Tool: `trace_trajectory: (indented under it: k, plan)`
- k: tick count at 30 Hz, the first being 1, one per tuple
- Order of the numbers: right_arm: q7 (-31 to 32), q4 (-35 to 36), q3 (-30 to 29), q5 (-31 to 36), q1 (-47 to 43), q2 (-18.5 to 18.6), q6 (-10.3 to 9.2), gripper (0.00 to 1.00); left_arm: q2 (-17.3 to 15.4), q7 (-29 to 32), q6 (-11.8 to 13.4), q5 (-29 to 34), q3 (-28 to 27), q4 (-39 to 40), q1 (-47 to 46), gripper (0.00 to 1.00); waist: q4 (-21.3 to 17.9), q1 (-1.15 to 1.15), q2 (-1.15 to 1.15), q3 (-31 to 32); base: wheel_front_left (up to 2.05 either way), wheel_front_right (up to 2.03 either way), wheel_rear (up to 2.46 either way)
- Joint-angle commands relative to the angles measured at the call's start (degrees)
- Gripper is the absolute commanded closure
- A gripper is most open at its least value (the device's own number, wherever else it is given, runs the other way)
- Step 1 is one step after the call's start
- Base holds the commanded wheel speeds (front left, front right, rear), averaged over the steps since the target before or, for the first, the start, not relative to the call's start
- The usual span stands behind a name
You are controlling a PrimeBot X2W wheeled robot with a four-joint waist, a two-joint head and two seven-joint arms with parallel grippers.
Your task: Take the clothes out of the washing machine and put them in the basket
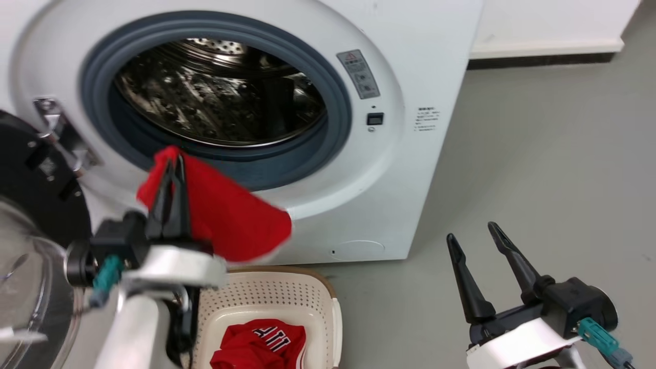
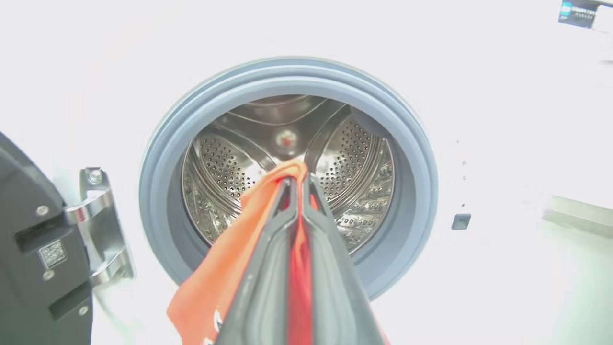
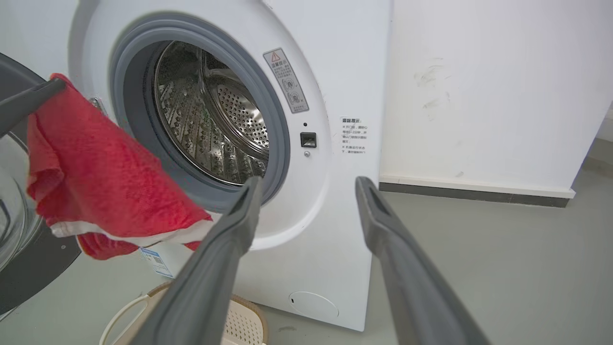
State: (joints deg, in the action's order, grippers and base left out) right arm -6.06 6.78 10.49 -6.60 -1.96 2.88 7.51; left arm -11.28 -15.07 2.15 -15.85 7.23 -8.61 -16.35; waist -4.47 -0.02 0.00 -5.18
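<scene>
Nearest, the cream basket sits on the grey floor just in front of the washing machine, and a red garment with white block lettering lies crumpled in it. Above the basket's left side, the left claw is clamped together on a second red garment. This garment hangs from the fingertips and drapes down to the right, outside the machine and above the basket. In the right wrist view a white edge runs along its lower hem. Off to the right, well apart from the basket, the right claw hangs over the floor with its two dark fingers spread apart. Farther back, the machine's black-rimmed glass door stands swung open at the left on a metal hinge. The grey rubber ring surrounds the perforated steel drum. Beyond the machine on the right is a white wall with a dark strip along its foot.
</scene>
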Motion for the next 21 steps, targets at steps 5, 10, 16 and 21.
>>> trace_trajectory:
  k: [5,10,16,21]
  plan:
    - [0.56,1.44,-0.77,0.68,-1.36,-0.01,-0.03,0.00,1.58,2.00,2.34,-0.66,0.93,7.05,11.00,1.00,2.14,0.02,0.00,0.53,0.00,0.00,0.00]
    - [0.95,2.84,-0.77,1.13,-0.15,-0.01,-0.03,0.00,3.02,3.28,2.23,-3.31,1.38,2.95,16.47,1.00,2.82,0.02,0.00,-3.27,0.00,0.00,0.00]
    - [1.22,3.83,-0.23,2.02,2.80,-0.01,-0.03,0.00,4.56,1.81,-1.01,-5.55,2.30,-11.33,10.73,1.00,2.12,0.02,0.00,-10.74,0.00,0.00,0.00]
    - [0.62,4.14,0.10,2.39,5.45,-0.01,-0.03,0.00,5.64,0.78,-3.05,-6.13,2.71,-25.00,1.87,1.00,1.08,0.02,0.00,-17.59,0.00,0.00,0.00]
